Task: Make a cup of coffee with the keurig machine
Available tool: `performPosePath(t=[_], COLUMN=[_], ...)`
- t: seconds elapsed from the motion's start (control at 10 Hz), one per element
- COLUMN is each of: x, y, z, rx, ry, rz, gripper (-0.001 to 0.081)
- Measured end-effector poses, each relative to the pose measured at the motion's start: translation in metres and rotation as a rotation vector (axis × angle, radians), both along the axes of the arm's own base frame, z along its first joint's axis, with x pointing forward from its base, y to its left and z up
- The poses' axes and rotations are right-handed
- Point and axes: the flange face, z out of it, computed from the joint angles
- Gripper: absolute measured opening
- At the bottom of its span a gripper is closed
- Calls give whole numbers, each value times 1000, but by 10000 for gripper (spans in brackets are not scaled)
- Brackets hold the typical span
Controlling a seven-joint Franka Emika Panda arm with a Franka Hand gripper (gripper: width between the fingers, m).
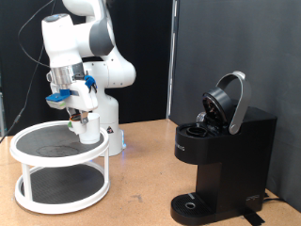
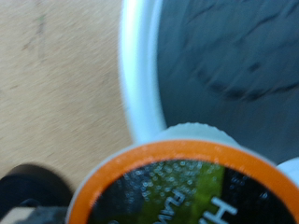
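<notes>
The tool (image 1: 83, 117) hangs over the top tier of a white two-tier round stand (image 1: 26, 143) at the exterior view's left, and a white cup (image 1: 90, 129) sits on that tier right beside its fingers. The wrist view is filled by a pod (image 2: 187, 191) with an orange rim and a dark, green-marked foil lid, pressed close under the camera; it looks gripped between the fingers, though only a fingertip shows there, at the bottom left, so I judge the tool clenched on the pod rather than see it outright. From the tool, the keurig machine (image 1: 226, 160) lies at about four o'clock in the exterior view, well apart across the brown table (image 1: 141, 169). Its rounded lid (image 1: 229, 99) stands tilted open, the chamber mouth facing up and toward the stand. Nothing stands on the table between them.
</notes>
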Motion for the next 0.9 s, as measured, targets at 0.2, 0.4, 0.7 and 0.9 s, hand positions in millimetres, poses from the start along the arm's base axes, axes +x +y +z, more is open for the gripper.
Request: performPosePath(t=[0.2, 0.4, 0.7, 0.9], x=[16, 35, 56, 62], y=[11, 31, 64, 70], z=[15, 33, 53, 55], rx=[113, 224, 272, 264], ry=[-73, -119, -137, -127], rz=[-36, -50, -65, -74], gripper=[388, 388, 388, 388])
